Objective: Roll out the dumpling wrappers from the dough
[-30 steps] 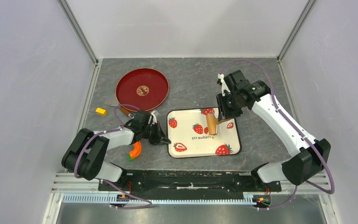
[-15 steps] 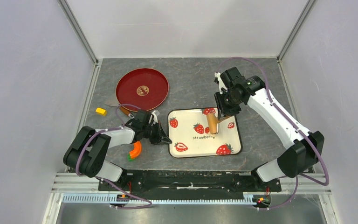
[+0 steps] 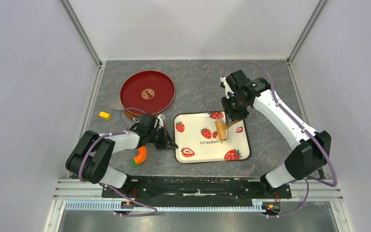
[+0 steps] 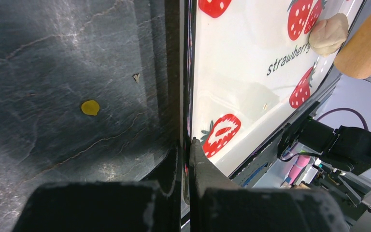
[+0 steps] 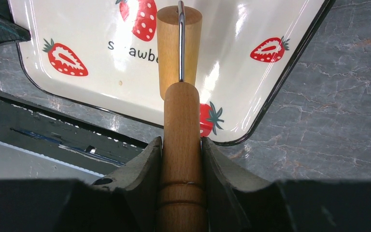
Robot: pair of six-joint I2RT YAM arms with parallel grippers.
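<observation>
Evidently flattening is the step in hand; the right gripper (image 5: 181,147) pinches the wooden roller (image 5: 179,48) by its handle; the left gripper (image 4: 186,162) clamps the strawberry tray (image 4: 232,82) rim; the dough (image 4: 328,34) lies under the barrel; next, roll squarely over it; from the right wrist the barrel hides it.

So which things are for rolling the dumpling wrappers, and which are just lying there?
For the job:
- dough
- roller, held by the right gripper
- tray, its edge pinched by the left gripper

Just lying about:
- red plate
- yellow block
- orange thing
</observation>
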